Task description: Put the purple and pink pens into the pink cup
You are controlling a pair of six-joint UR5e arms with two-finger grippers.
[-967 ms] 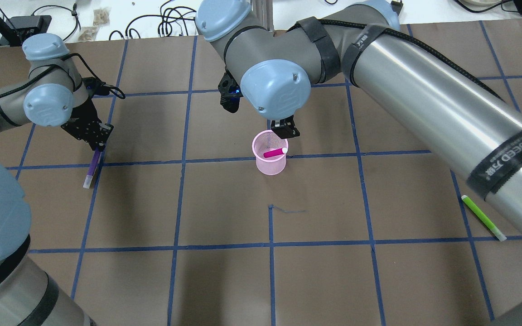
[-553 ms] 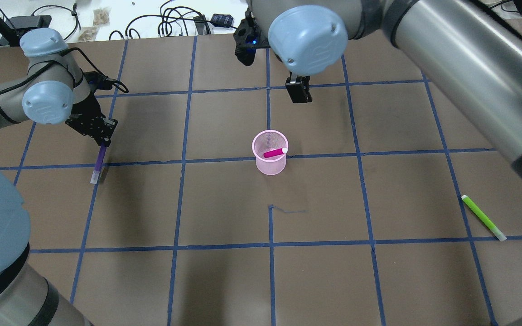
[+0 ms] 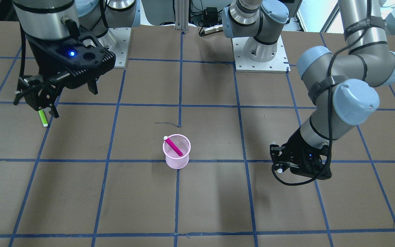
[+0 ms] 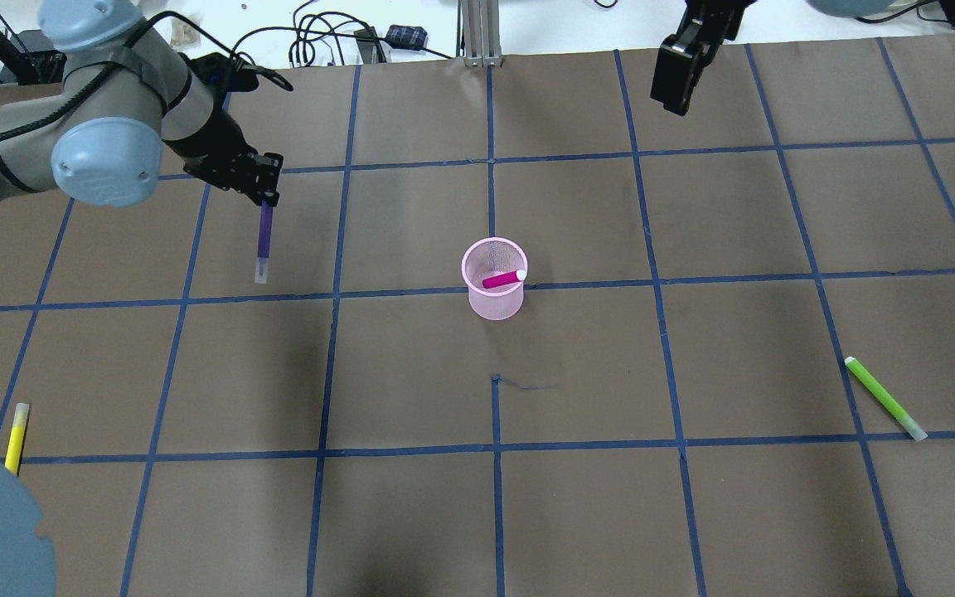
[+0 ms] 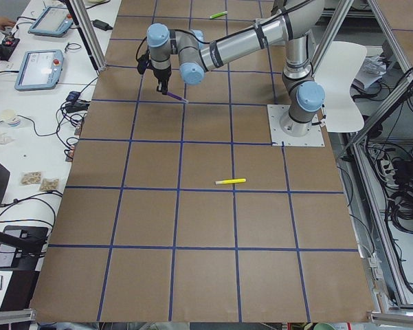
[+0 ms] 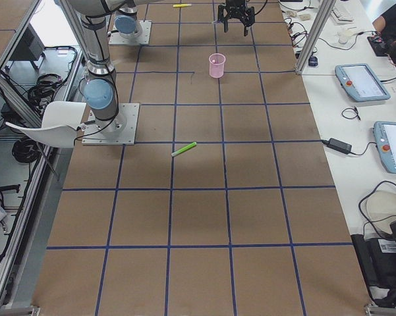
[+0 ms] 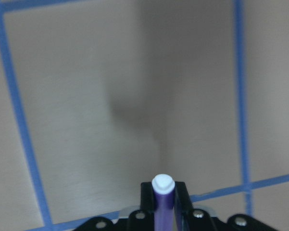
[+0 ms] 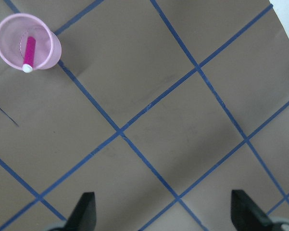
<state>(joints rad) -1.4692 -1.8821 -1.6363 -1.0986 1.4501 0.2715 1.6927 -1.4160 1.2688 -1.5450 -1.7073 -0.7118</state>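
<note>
Left gripper (image 4: 267, 192) is clamped on the purple pen (image 4: 263, 236). Right gripper (image 4: 675, 98) is spread apart. Pink pen (image 4: 502, 280) leans inside pink cup (image 4: 494, 305).

The left arm (image 5: 240, 42) rises from a base plate (image 5: 278, 137) at the right of the frame, bends at the top edge and stretches across to the upper left. There the left gripper (image 5: 165, 88) points down over the table (image 5: 192, 275) and holds a purple pen (image 5: 178, 99) by one end. The pen slants down and to the right, clear of the brown surface. A yellow pen (image 5: 231, 181) lies flat near the middle of the frame, well apart from the arm. A green pen (image 5: 218, 14) lies at the top edge. Two tablets (image 5: 40, 69) sit on the white bench (image 5: 14, 144) along the left side.
</note>
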